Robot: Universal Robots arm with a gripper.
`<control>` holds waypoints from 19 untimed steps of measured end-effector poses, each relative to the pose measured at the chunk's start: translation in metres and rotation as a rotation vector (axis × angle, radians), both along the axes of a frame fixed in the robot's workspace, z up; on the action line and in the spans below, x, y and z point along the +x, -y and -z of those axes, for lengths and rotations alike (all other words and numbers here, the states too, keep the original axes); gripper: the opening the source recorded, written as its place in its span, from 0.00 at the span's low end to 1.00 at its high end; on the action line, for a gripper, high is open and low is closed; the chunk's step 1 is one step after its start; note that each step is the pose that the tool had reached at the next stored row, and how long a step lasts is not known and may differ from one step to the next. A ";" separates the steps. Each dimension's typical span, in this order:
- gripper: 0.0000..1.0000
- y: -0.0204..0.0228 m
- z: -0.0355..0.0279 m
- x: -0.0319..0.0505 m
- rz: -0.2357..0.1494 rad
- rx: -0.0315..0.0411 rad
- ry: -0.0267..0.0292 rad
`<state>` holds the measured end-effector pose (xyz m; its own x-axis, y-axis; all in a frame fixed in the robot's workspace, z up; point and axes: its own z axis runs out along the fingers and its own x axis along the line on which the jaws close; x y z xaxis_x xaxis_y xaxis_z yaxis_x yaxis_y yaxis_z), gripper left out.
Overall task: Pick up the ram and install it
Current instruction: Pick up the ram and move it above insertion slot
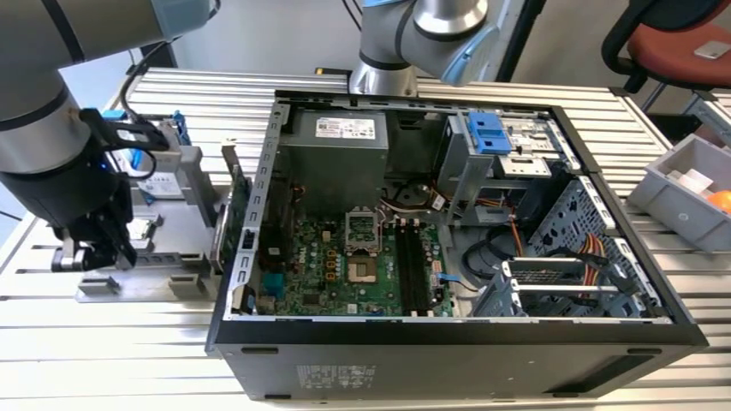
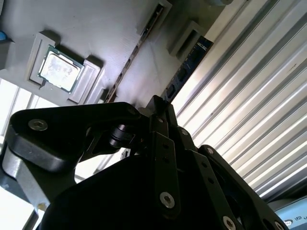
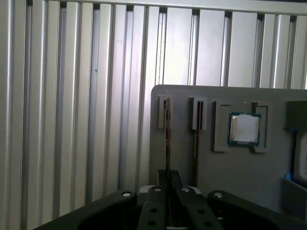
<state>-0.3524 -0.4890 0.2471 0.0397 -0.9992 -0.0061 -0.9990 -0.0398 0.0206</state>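
Note:
The ram (image 3: 167, 129) is held on edge above its slot in the grey holder plate (image 3: 230, 182); in the second wrist view it is a dark-blue stick (image 2: 187, 67) running up to my fingertips. My gripper (image 3: 168, 173) (image 2: 158, 101) is shut on the ram's near end, and the stick is out of its slot. In the exterior view the gripper (image 1: 98, 257) is low over the holder plate (image 1: 149, 282), on that view's left of the open computer case (image 1: 457, 342). The motherboard's memory slots (image 1: 417, 265) lie inside the case.
A second thin stick (image 3: 196, 134) stands in the neighbouring slot, with a processor chip (image 3: 244, 128) beside it. A drive in a blue frame (image 1: 154, 171) stands at the back of the holder plate, and a green card (image 1: 236, 214) between holder and case. A grey bin (image 1: 686, 184) sits at the exterior view's right.

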 end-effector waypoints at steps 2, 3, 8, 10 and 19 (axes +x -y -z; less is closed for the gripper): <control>0.00 0.0000 -0.0010 0.0000 0.000 0.0001 0.0001; 0.00 0.0000 -0.0017 0.0000 0.000 0.0000 0.0000; 0.00 0.0000 -0.0044 0.0000 0.000 0.0001 0.0001; 0.00 0.0000 -0.0056 0.0000 0.000 0.0000 0.0001; 0.00 0.0000 -0.0106 0.0000 0.000 0.0001 0.0001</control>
<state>-0.3524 -0.4890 0.2577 0.0397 -0.9992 -0.0061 -0.9990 -0.0398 0.0205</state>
